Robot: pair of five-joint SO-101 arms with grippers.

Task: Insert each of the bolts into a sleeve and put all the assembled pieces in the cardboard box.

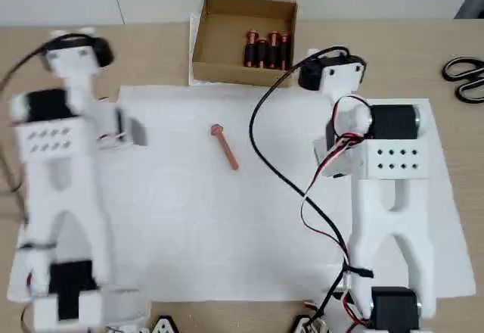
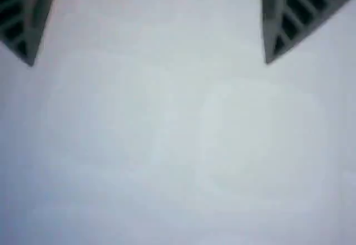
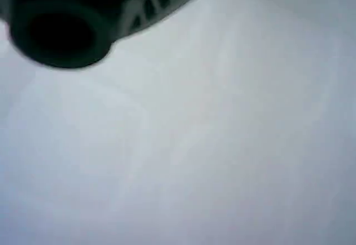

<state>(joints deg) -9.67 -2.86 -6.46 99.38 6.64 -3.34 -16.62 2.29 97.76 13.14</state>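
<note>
Table [image 1: 151, 53] bears white sheet [image 1: 227, 234], cardboard box [image 1: 198, 42], scissors [image 1: 465, 76]

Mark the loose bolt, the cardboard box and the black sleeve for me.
loose bolt [image 1: 224, 147]: high view, middle of its shank.
cardboard box [image 1: 223, 38]: high view, bare part of its floor.
black sleeve [image 3: 55, 59]: right wrist view, rim of its open end.

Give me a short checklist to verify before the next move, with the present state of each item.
1. Bolt lies free on the white sheet: ok.
2. Left jaws open, nothing between them: ok.
3. Right jaws hold a sleeve: ok.
4. Sleeve bore faces the bolt: cannot tell.
5. Cardboard box has room beside its four pieces: ok.
</note>
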